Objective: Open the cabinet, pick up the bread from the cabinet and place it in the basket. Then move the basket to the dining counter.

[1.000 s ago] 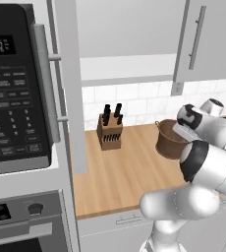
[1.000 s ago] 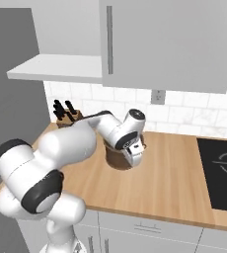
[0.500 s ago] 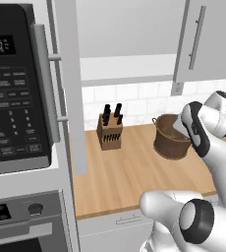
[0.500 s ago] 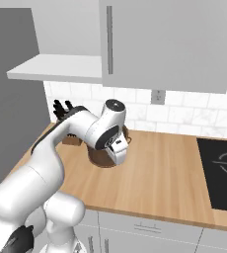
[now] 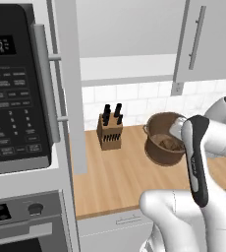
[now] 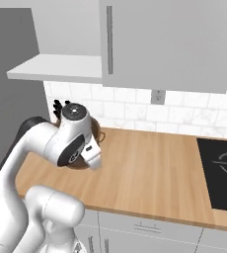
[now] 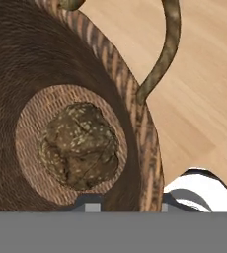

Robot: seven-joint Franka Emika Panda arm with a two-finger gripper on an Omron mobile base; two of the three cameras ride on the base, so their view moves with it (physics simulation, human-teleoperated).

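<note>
1. One bread (image 7: 79,146) lump lies on the floor of the basket (image 7: 46,64).
2. Basket stands on the wood counter (image 5: 120,172), at 3 o'clock from the knife block (image 5: 110,129).
3. Gripper (image 7: 125,205) straddles the basket wall at 3 o'clock; whether it clamps the wall, I cannot tell.

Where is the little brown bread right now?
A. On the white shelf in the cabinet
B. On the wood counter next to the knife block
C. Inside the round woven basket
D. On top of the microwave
C. The hand view looks straight down into the basket, and the bread lies on its round woven bottom.
</note>
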